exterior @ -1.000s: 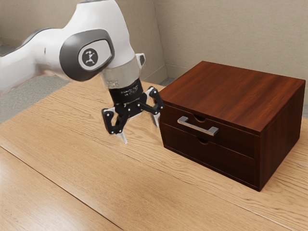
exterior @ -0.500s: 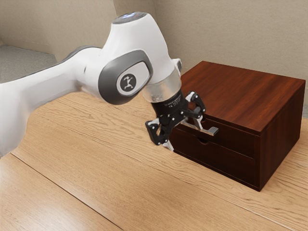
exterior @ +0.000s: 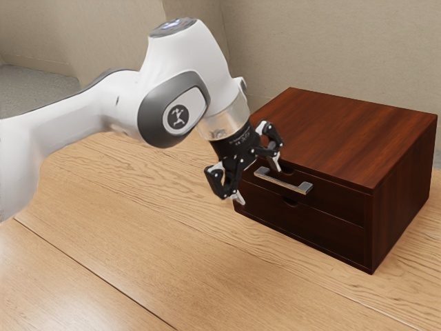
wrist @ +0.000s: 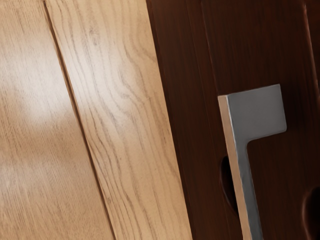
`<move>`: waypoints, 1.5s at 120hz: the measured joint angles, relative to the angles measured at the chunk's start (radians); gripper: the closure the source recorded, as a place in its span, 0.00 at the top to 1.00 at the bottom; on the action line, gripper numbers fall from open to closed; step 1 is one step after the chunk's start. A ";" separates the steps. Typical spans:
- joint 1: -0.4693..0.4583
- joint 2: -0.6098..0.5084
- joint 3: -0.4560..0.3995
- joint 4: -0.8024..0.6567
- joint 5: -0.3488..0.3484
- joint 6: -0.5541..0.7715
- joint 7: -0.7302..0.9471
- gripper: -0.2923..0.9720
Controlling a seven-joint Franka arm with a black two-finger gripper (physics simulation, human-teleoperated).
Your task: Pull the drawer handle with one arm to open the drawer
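Planks of pale, grained wood form the worktop (exterior: 124, 269), and across it from the exterior view's left reaches the white robot arm with grey joint caps (exterior: 103, 121). At its end the black two-finger pincer (exterior: 258, 182) stands with its jaws spread apart, clamped on nothing, tilted toward the front of the dark reddish-brown wooden two-drawer cabinet (exterior: 344, 131). One white-tipped finger (exterior: 238, 198) hangs low by the cabinet's near front corner; the other is up beside the near end of the silver bar handle (exterior: 284, 181), and I cannot tell whether it touches the metal. That handle is mounted on the upper drawer (exterior: 334, 198), whose front lies flush with the cabinet, so it is shut, above the lower drawer (exterior: 310, 224). From the wrist, the handle (wrist: 245, 150) shows close by, one end post against the dark drawer front (wrist: 195, 100), with the worktop (wrist: 100, 125) alongside.
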 joint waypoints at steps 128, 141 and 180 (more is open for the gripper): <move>-0.001 0.042 0.003 -0.014 -0.002 0.085 -0.023 0.55; -0.002 0.041 0.003 -0.015 -0.004 0.087 -0.026 0.52; -0.003 0.041 0.003 -0.026 -0.010 0.103 -0.033 0.44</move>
